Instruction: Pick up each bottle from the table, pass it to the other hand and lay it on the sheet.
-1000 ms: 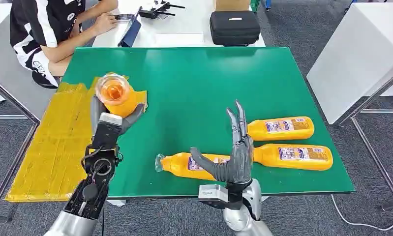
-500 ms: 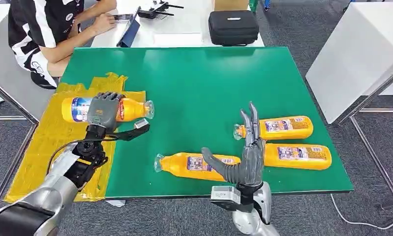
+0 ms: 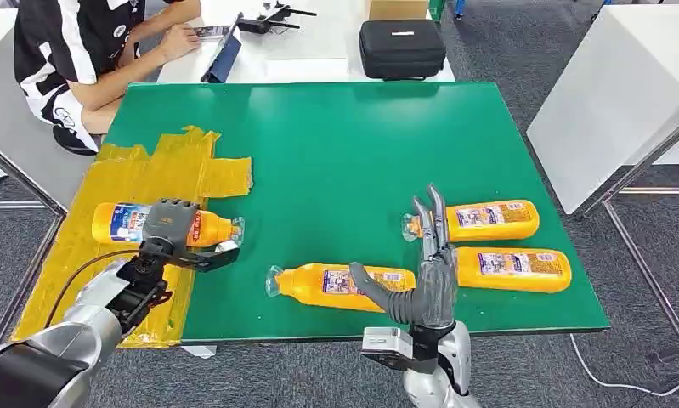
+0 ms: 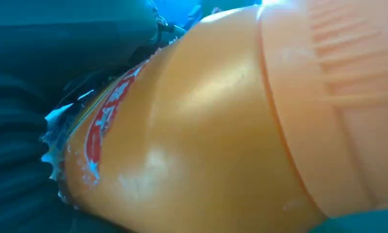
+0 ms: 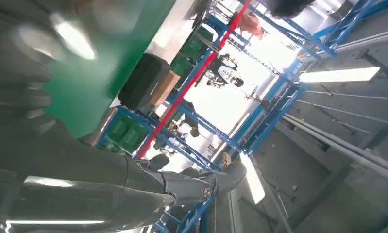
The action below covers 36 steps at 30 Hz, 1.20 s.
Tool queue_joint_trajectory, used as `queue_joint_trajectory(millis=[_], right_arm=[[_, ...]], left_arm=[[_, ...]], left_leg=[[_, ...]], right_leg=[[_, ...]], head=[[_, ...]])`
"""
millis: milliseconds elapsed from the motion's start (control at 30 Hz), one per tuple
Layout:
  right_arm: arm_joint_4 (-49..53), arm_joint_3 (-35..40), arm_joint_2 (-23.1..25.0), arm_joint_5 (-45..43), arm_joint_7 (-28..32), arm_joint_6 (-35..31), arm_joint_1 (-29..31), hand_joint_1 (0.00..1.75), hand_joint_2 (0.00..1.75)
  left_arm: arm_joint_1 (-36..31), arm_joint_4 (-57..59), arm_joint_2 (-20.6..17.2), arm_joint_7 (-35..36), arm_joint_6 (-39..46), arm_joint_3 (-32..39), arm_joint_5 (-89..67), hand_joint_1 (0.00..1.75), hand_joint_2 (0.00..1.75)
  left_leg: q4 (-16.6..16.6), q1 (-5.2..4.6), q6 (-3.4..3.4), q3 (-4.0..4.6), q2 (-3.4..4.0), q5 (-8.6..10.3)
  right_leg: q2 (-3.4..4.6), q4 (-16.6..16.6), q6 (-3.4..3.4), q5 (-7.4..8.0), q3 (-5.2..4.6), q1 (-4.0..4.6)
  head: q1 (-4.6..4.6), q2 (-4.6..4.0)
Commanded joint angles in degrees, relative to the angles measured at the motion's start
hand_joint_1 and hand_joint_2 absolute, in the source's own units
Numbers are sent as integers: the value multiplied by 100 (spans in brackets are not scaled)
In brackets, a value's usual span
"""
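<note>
The left hand (image 3: pixel 170 228) grips an orange bottle (image 3: pixel 119 223) lying over the yellow sheet (image 3: pixel 106 183) at nine o'clock on the green table (image 3: pixel 336 144), while the right hand (image 3: pixel 425 272), fingers spread and holding nothing, stands at five o'clock among three more bottles (image 3: pixel 340 285).

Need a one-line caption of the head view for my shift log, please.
Left hand holds an orange bottle over the yellow sheet; right hand open above three bottles on the green table.

Orange bottle (image 3: pixel 161 228) (blue-and-white label) lay horizontal over the yellow sheet (image 3: pixel 106 212), enclosed by the left hand's fingers (image 3: pixel 172 223). Three more orange bottles (image 3: pixel 340 285) (image 3: pixel 480 221) (image 3: pixel 510 270) lay flat on both sides of the right hand.
</note>
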<state>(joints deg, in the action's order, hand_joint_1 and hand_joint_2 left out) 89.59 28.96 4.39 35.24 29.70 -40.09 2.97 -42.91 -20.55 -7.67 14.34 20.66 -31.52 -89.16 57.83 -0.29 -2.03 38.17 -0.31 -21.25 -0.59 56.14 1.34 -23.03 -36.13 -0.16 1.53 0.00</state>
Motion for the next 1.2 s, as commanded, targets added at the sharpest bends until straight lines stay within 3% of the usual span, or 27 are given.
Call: queue_joint_trajectory(millis=[33,300,633,800,867,900,967,1000,1133,1200], right_arm=[[-333,-57,-78,557,-582,29,148,0,175],[-547,-31,-137,929,-945,175,234,0,175],[-625,-26,-134,970,-985,199,264,0,175],[-820,-22,-202,1918,-1750,739,378,0,175],[-836,-28,-259,2161,-1965,1089,414,0,175],[-817,-43,-268,2282,-2075,1219,424,0,175],[-780,-99,-315,2632,-2414,1813,429,0,175],[-805,-102,-332,2816,-2574,2097,449,0,175],[-1056,-35,-323,3175,-2736,2685,475,0,175],[-1086,-12,-325,3168,-2740,2703,456,0,175]], left_arm=[[31,513,140,-498,13,441,381,0,175],[110,425,463,-818,470,1202,775,0,175],[103,422,485,-852,464,1248,804,0,175],[148,280,626,-1403,734,1791,1315,0,175],[165,111,601,-1087,1287,1495,893,0,175],[166,62,688,-1332,1329,1659,1118,0,175],[240,-390,951,-2400,1398,2165,1995,0,175],[316,-725,1057,-2764,1416,2271,2327,0,175],[1098,-2948,1084,-3095,564,2059,3331,0,175],[1250,-3278,1032,-3023,463,1987,3379,0,175]], left_leg=[[-6,0,10,-35,17,-11],[-5,7,14,-57,2,-16],[-4,4,7,-35,-9,-7],[-4,5,10,-43,-6,-10],[-4,5,6,-32,-11,-5],[-1,7,11,-46,-14,-12],[7,11,17,-61,-14,-24],[3,8,5,-21,-29,-4],[0,6,1,-16,-26,-1],[-3,1,0,-14,-12,-2]], right_leg=[[18,-6,-1,-6,31,-1],[5,-9,1,-15,59,7],[4,-7,0,-8,42,3],[7,-7,-1,-10,49,4],[1,-7,0,-6,38,4],[-1,-6,1,-14,55,6],[-2,-3,1,-26,72,10],[-17,-3,3,-11,33,8],[-14,-7,3,-7,28,5],[0,-7,3,-4,24,0]], head=[[4,0],[4,0],[2,0],[2,0],[2,0],[2,0],[2,0],[2,0],[2,0],[2,0]])
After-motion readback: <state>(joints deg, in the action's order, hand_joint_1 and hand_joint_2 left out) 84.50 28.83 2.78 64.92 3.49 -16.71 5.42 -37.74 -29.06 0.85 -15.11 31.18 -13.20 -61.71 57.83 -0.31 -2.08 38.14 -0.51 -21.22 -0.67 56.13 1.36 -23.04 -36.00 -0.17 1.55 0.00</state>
